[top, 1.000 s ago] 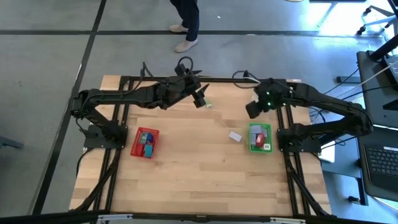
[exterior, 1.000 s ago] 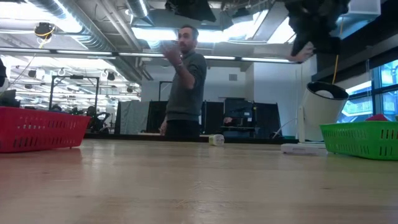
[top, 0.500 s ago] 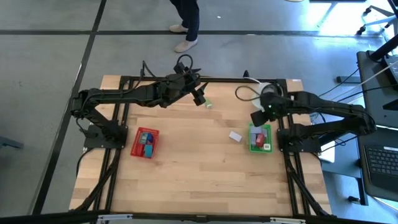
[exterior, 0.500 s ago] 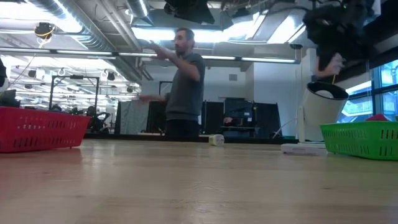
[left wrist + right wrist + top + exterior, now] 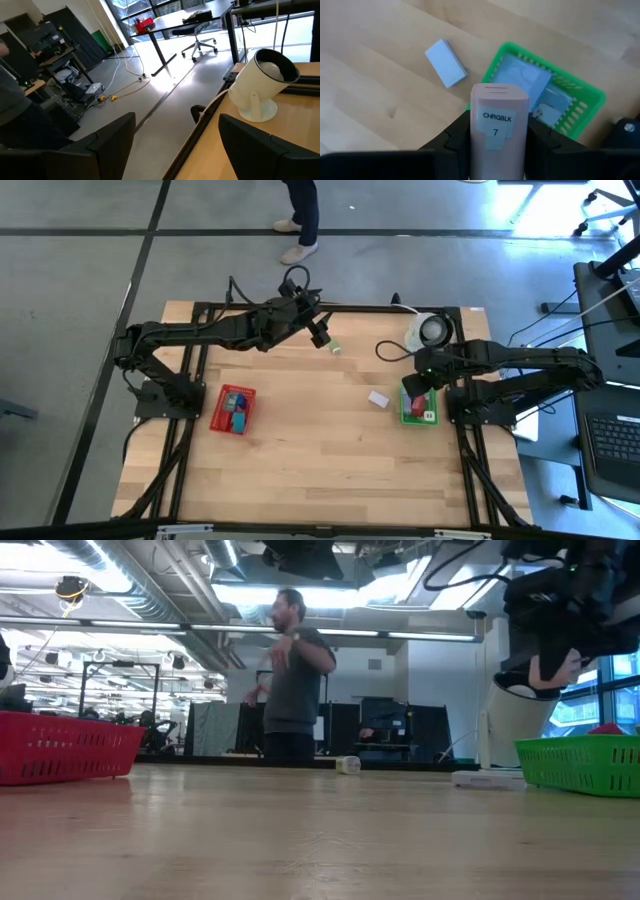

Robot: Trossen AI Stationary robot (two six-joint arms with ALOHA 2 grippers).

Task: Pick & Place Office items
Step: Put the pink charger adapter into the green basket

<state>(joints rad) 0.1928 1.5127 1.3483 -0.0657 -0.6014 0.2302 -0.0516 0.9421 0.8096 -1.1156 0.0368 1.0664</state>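
- Right gripper (image 5: 497, 150) is clamped on a pink block (image 5: 498, 127) labelled "CHRGBLK 7", one finger on each side, and hangs above the far edge of the green tray (image 5: 418, 402).
- Judged from this, the step in hand is the placing: the block is carried and not yet released, and the next move calls for a short shift over the tray's open middle, a descent and an opening of the fingers.
- Several items already lie in the green tray, so the drop needs a free patch among them.
- Loose on the wood just beside the tray lies a pale lavender block (image 5: 446, 63), likely a later pick.
- Left gripper (image 5: 175, 145) waits spread open and empty at the table's far edge, near a small green piece (image 5: 336, 349).
- Farther off stand the red tray (image 5: 233, 409) with its items, a white round lamp-like object (image 5: 261, 82), and a person (image 5: 288, 675) beyond the table.
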